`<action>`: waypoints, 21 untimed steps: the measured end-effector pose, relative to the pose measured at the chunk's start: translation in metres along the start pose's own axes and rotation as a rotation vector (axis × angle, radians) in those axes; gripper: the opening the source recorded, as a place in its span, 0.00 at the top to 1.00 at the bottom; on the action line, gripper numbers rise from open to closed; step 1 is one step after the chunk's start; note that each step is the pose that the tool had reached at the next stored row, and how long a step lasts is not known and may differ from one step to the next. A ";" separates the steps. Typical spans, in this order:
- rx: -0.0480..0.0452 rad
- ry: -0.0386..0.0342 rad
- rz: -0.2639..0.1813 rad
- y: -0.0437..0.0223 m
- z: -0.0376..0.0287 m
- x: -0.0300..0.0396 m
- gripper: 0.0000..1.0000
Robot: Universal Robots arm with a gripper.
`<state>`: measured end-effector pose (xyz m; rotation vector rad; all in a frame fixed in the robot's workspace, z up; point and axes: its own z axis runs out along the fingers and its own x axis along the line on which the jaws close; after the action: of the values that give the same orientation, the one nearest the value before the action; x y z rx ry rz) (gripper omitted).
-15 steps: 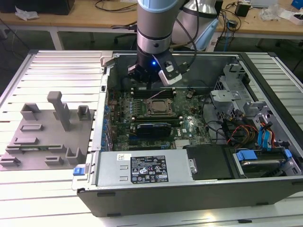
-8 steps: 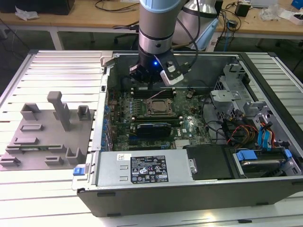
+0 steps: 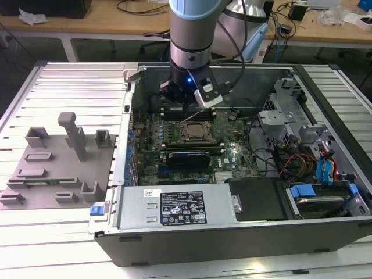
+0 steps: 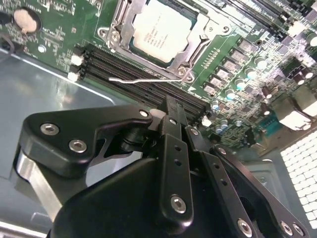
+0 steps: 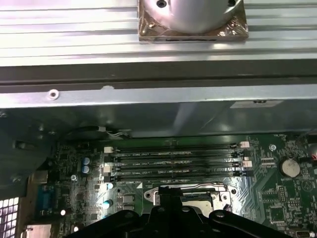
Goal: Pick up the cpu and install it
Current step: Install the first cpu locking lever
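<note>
gripper (image 4: 170, 105), fingers closed together and holding nothing, hovers at upper centre of the exterior view; cpu (image 4: 161, 29) sits in the socket frame (image 4: 115, 22), mid-frame, just below it.

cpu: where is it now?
In the second wrist view the cpu lies in the socket frame, with the memory slots between it and the claw. In the exterior view it is mid-case.
</note>
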<state>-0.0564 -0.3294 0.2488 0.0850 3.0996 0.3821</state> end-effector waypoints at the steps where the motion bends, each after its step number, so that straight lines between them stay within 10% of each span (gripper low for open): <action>1: 0.0006 -0.0045 0.018 -0.0003 0.0010 0.0000 0.89; 16: 0.0142 -0.0384 0.148 -0.0029 0.0106 -0.0011 0.89; 21: 0.0169 -0.0441 0.177 -0.0008 0.0181 -0.0118 0.89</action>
<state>-0.0442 -0.3264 0.2312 0.3641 3.0610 0.3525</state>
